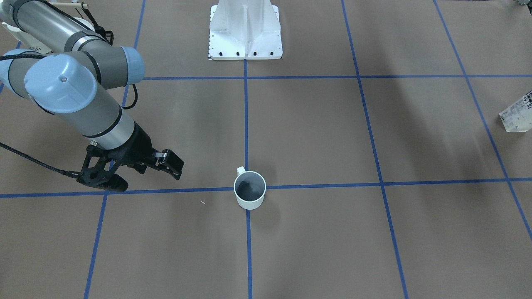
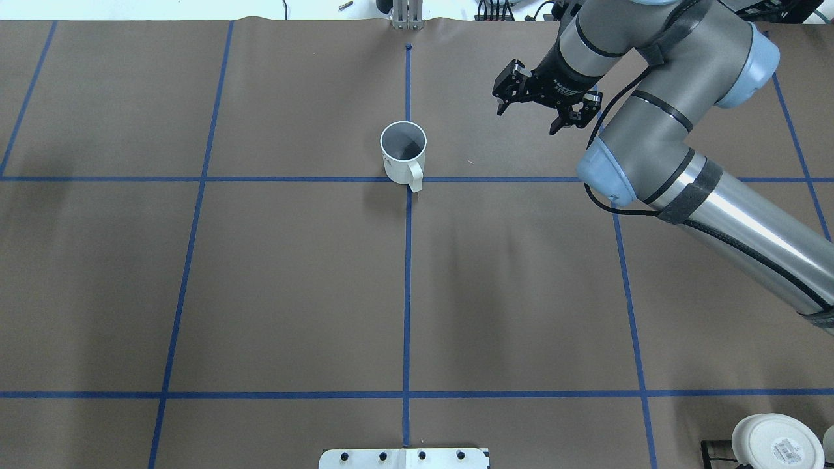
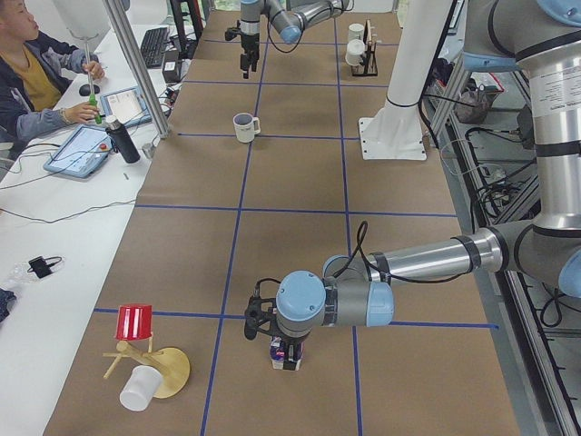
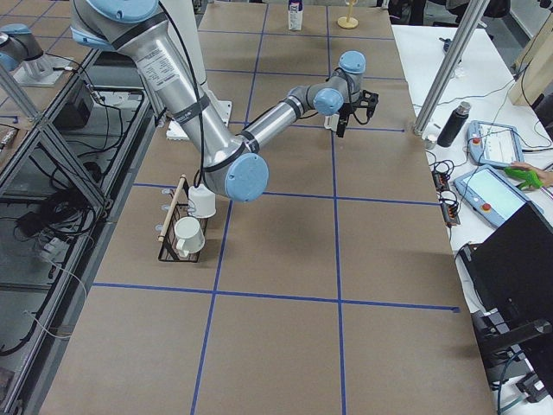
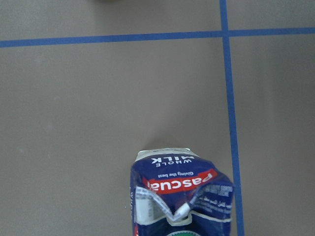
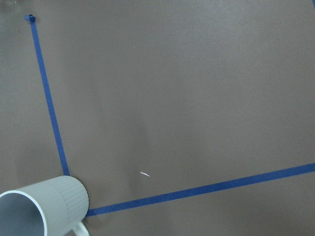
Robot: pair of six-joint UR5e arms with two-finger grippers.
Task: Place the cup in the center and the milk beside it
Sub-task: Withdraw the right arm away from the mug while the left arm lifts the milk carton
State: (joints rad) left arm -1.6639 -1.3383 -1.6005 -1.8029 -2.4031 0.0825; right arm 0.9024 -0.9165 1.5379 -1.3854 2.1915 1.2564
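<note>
- Front view: the cup stands upright right on the blue tape cross, straight out from the white pedestal, so its half of the job looks done. The right gripper hangs well apart to one side, wide and empty.
- Overhead view: the cup's handle points back toward the robot. The right gripper is spread wide with nothing between its fingers. The bare bench on either side of the cup leaves room for the milk.
- Left-end view: the milk stands upright at the near end of the bench, well apart from the cup. The left gripper points down right over it, probably to pick it up. I cannot tell from here whether it has closed.
- Right-end view: the milk shows at the far end. A wire rack with two spare mugs sits near the robot and has no part in this job.
- Left wrist view: the milk sits at the bottom edge, centred under the camera, which suggests the arm is lined up for a grasp. No fingers show, so I cannot tell the left gripper's state.
- Right wrist view: the cup is in the lower-left corner, and the tape lines meet at its base.
</note>
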